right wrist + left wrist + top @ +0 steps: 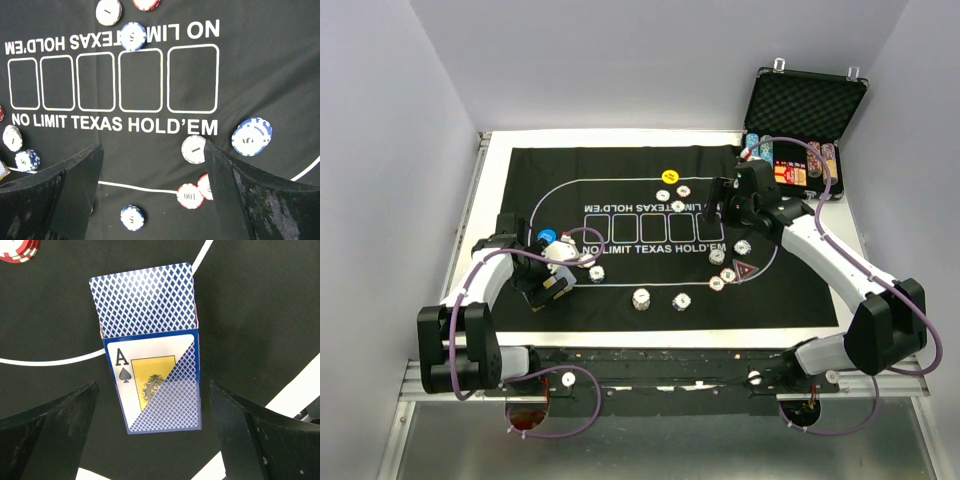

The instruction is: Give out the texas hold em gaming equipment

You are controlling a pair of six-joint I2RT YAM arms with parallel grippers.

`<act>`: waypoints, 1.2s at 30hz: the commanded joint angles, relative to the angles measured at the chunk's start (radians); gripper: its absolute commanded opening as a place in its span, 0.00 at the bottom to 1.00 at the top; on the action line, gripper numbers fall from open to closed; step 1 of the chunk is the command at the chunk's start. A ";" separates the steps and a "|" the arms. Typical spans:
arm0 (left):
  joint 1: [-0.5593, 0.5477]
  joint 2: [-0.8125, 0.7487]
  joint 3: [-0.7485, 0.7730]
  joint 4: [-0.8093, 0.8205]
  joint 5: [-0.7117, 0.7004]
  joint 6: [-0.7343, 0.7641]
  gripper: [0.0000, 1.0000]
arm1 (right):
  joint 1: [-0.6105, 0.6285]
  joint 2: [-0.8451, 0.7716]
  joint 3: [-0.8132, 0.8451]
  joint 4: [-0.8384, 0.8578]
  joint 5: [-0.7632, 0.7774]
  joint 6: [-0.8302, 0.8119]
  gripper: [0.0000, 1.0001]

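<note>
We are holding left gripper (154,390) and right gripper (152,147) wide, empty; chips (641,298) lying scattered mid-frame, deck box (160,390) waiting undealt centre-left.

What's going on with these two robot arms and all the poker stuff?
Two robot arms are setting out a poker game on a black mat. The left gripper hovers open over a card box with blue-backed cards poking out, not gripping it. The right gripper is open and empty above the mat's right side. Chips sit scattered around the printed oval, and an open case stands in the far right corner.
</note>
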 commanded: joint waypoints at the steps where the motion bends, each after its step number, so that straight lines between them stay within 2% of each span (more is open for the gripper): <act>1: -0.036 0.016 -0.010 0.028 -0.058 -0.039 0.99 | 0.007 0.018 0.033 0.012 -0.027 0.006 0.89; 10: -0.076 0.077 0.014 0.059 -0.172 -0.184 0.96 | 0.007 0.010 0.054 -0.002 -0.018 -0.004 0.89; 11: -0.114 0.080 0.013 0.065 -0.182 -0.195 0.96 | 0.007 0.009 0.056 -0.003 -0.017 -0.007 0.90; 16: -0.162 0.076 -0.009 0.094 -0.239 -0.224 0.97 | 0.008 0.003 0.059 -0.003 -0.010 -0.008 0.90; 22: -0.174 0.105 -0.003 0.106 -0.262 -0.246 0.84 | 0.007 -0.011 0.063 -0.017 0.002 -0.013 0.90; 27: -0.176 0.131 -0.003 0.112 -0.264 -0.244 0.67 | 0.007 -0.025 0.079 -0.033 0.016 -0.016 0.90; 30: -0.179 0.126 -0.009 0.123 -0.264 -0.243 0.63 | 0.005 -0.028 0.083 -0.040 0.016 -0.017 0.90; 36: -0.177 0.041 0.000 0.062 -0.209 -0.227 0.63 | 0.007 -0.013 0.080 -0.033 -0.041 -0.007 0.91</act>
